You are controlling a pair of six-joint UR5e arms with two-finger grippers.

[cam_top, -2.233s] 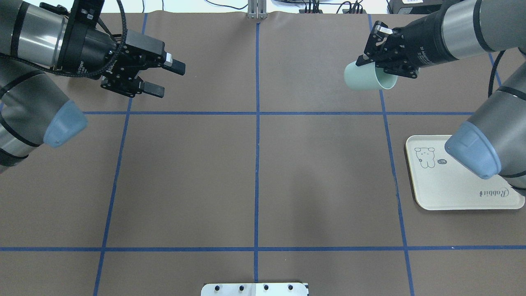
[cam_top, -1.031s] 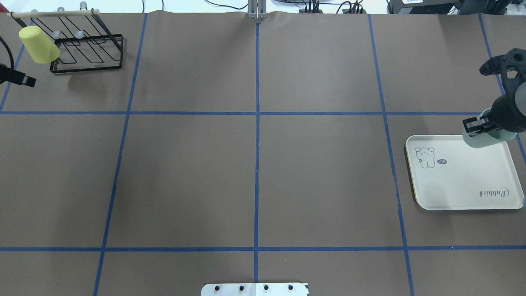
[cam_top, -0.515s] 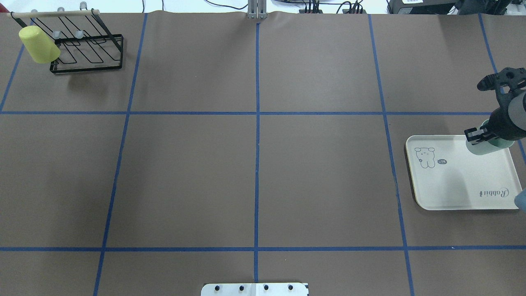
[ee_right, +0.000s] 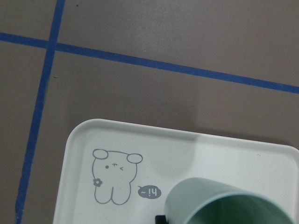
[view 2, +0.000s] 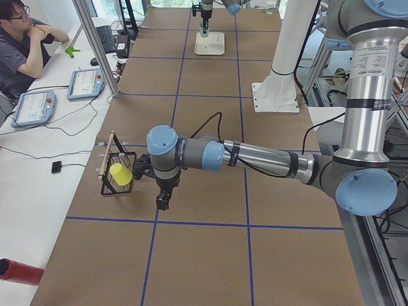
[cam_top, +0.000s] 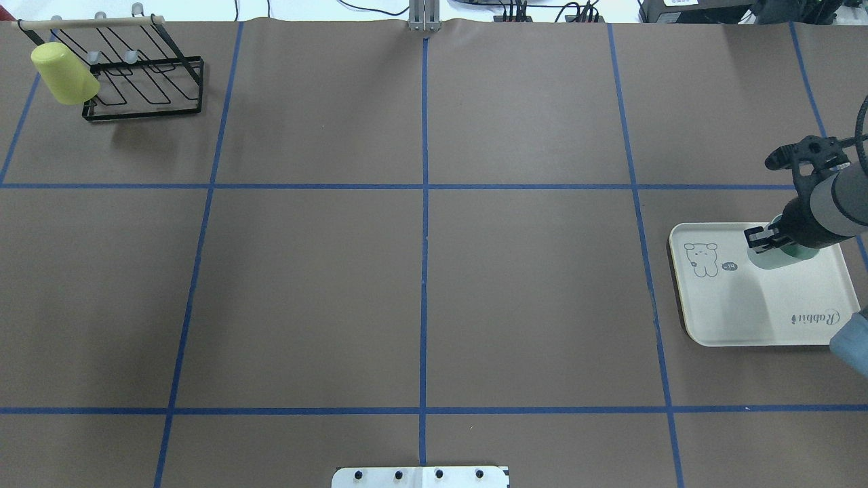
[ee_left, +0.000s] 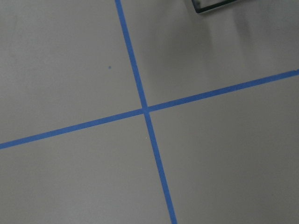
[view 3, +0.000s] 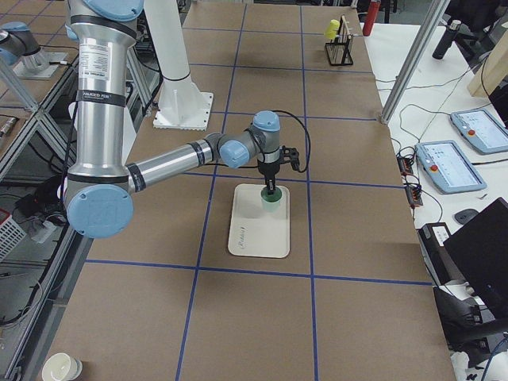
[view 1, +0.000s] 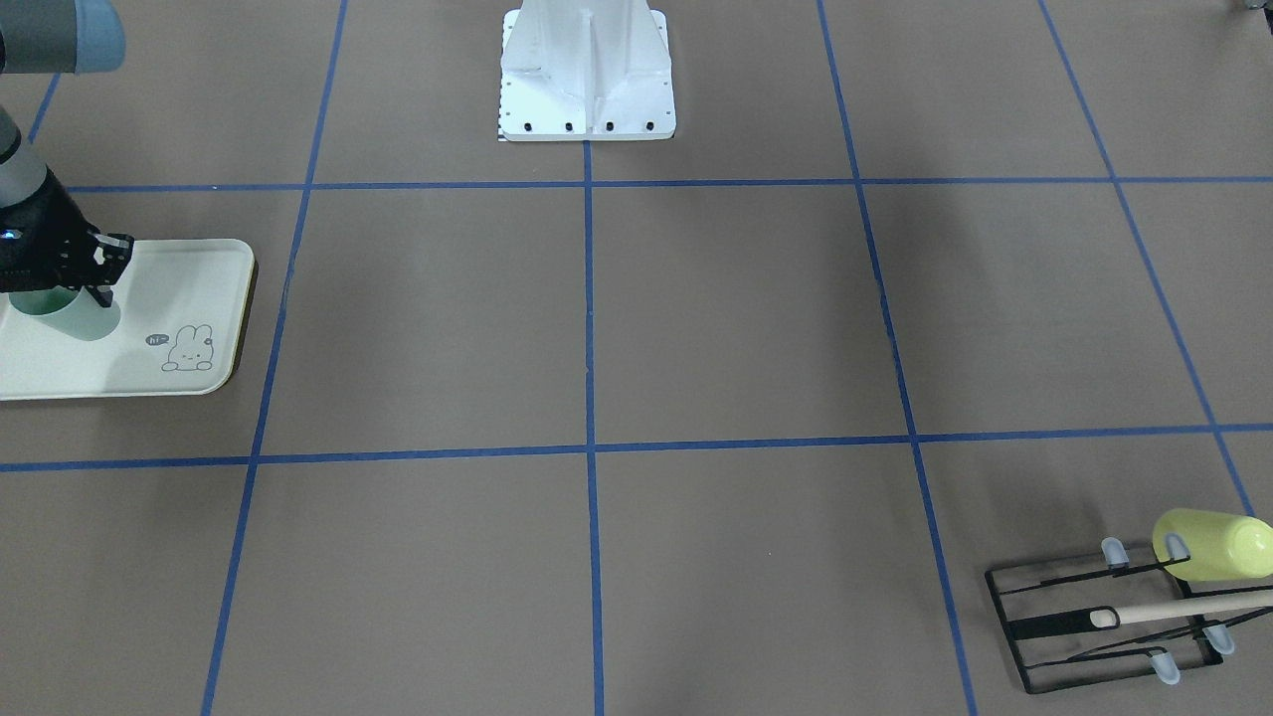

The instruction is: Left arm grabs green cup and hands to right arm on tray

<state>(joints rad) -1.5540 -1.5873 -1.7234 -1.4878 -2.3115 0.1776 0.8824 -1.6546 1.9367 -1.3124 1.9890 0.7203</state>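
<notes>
**Cup carried in over the tray**

Near the bench's far-left corner, the left gripper (view 2: 164, 201) hangs beside the rack (cam_top: 142, 88); it stands wide open. By the right edge, the right gripper (cam_top: 770, 242), clamped on the green cup (cam_top: 773, 260), has moved inward from the far rim of the tray (cam_top: 746, 318). Release looks next.

- My table (cam_top: 529, 291) is covered in brown paper, and blue tape lines (cam_top: 424, 271) cut it into a grid of large squares.
- The tray (cam_top: 746, 312), cream with a bunny drawing and "Rabbit" in script, lies flat at my 3 o'clock, close to the table's right end.
- A black wire rack (cam_top: 142, 114) stands at my 11 o'clock, in the far left corner, well apart from the tray.
- My white base plate (cam_top: 420, 477) sits at 6 o'clock, on the middle tape line.
</notes>
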